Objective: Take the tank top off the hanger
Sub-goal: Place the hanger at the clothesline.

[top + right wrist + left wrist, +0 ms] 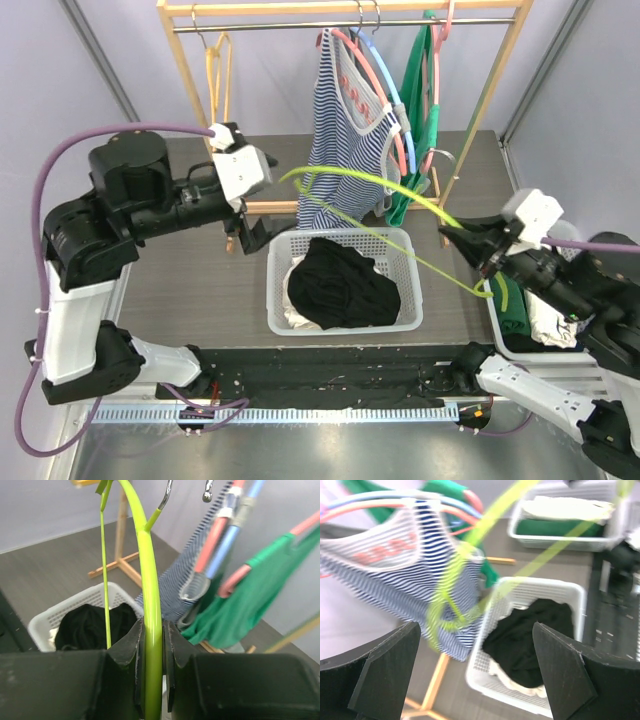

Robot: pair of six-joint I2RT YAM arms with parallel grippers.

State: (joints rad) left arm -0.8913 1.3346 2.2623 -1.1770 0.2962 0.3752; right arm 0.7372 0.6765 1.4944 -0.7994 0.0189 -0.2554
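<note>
over the white basket [275,300] on the desk [200,290], the yellow-green hanger [345,170] hangs bare. the right gripper [151,635] has its jaws pinched narrow on one end of it. the left gripper [245,232] hovers by the basket's far left corner with its jaws spread wide and nothing between them.

the black tank top [340,285] lies heaped in the basket on some pale cloth, apart from the hanger, so the removal looks done.

the main risk is the hanger's free end. it reaches close to the striped top [340,130] and the pink and blue hangers on the rail. a careless swing could hook a strap or drag that garment off. held by one tip only, the hanger could also pivot or slip in the jaws, and if lowered it might snag the tank top again.

the hanger's long axis runs across the desk, from the right gripper towards the left and slightly away. the tank top is crumpled, so it shows no clear axis.
</note>
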